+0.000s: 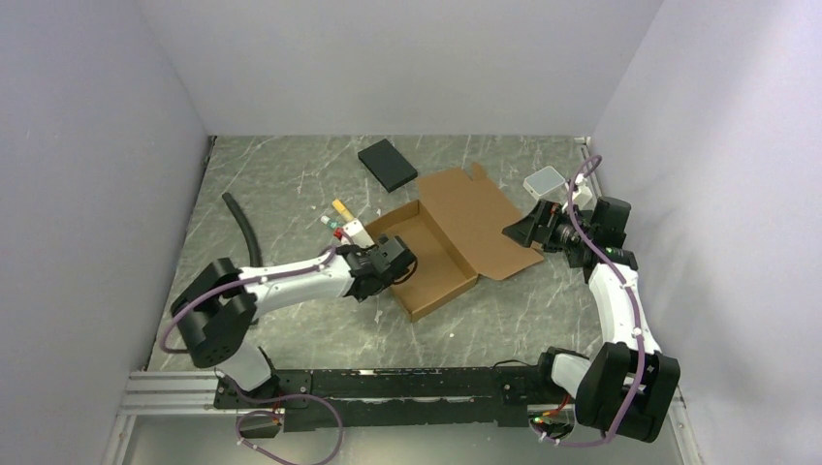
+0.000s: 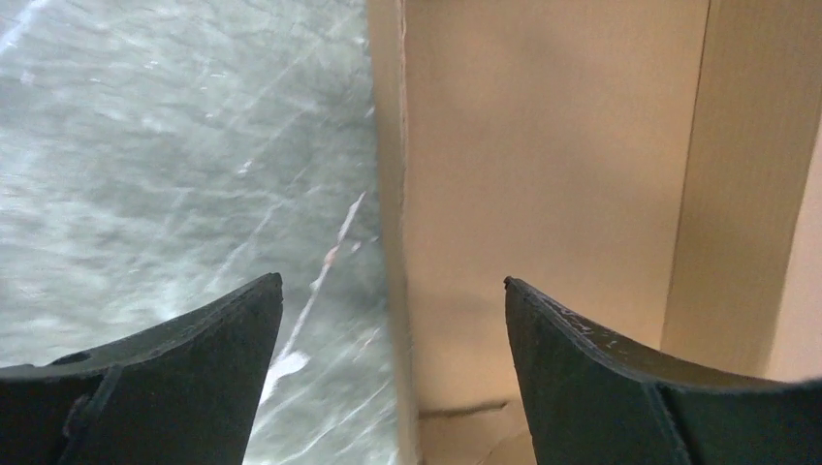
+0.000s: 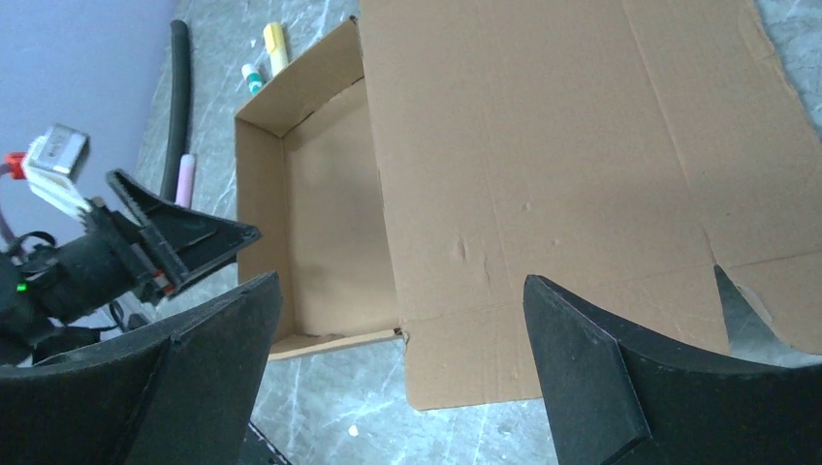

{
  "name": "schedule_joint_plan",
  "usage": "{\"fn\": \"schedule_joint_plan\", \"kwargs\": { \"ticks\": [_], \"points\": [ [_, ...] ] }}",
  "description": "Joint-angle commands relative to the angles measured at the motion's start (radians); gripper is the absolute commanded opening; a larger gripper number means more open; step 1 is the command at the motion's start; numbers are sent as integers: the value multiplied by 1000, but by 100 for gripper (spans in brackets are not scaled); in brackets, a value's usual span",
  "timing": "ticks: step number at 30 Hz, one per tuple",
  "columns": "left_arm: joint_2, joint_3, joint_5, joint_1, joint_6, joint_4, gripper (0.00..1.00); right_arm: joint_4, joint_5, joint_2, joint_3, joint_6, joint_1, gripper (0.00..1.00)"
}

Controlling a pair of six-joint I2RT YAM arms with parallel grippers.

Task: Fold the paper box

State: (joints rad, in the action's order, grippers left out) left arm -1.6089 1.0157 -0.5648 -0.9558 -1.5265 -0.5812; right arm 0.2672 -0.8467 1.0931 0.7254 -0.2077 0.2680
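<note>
Marbled grey table [image 1: 291, 194] bears brown paper box [image 1: 431, 254], lid flat open.

The paper box [image 1: 441, 242] is plain brown, the table [image 1: 291, 184] grey marble with white veins, the slab [image 1: 388, 165] black.

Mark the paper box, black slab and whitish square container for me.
paper box [image 1: 477, 221]: top external view, on the open lid panel.
black slab [image 1: 387, 165]: top external view, centre of its top face.
whitish square container [image 1: 545, 181]: top external view, centre of its top.
</note>
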Motion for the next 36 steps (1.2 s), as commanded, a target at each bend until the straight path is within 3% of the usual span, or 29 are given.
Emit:
{"fn": "schedule_joint_plan", "kwargs": {
  "ticks": [1,3,5,7,10,13,16,20,23,28,36],
  "points": [
    [158,-24,13,-8,219,-101,90,31,-25,-21,57,83,5,100],
    [228,-36,8,-2,364,-120,96,67,-51,-19,72,156,5,100],
    [313,-77,53,31,601,-41,99,117,-100,-16,89,265,5,100],
    [404,-142,270,134,812,100,98,203,-170,-9,113,397,5,100],
    [476,-241,619,431,834,303,94,309,-239,5,144,551,6,100],
    [398,-226,779,668,757,385,91,331,-236,12,153,583,7,100],
    [218,-116,722,770,644,346,84,338,-233,25,156,591,8,100],
    [-68,219,511,782,531,16,77,346,-229,47,160,600,8,100],
    [-238,414,458,782,510,-108,71,346,-226,59,158,601,8,100],
    [-318,476,445,781,506,-133,59,351,-220,79,163,602,8,100],
    [-388,557,443,758,534,-188,54,353,-216,104,163,602,8,100]
  ]
}}
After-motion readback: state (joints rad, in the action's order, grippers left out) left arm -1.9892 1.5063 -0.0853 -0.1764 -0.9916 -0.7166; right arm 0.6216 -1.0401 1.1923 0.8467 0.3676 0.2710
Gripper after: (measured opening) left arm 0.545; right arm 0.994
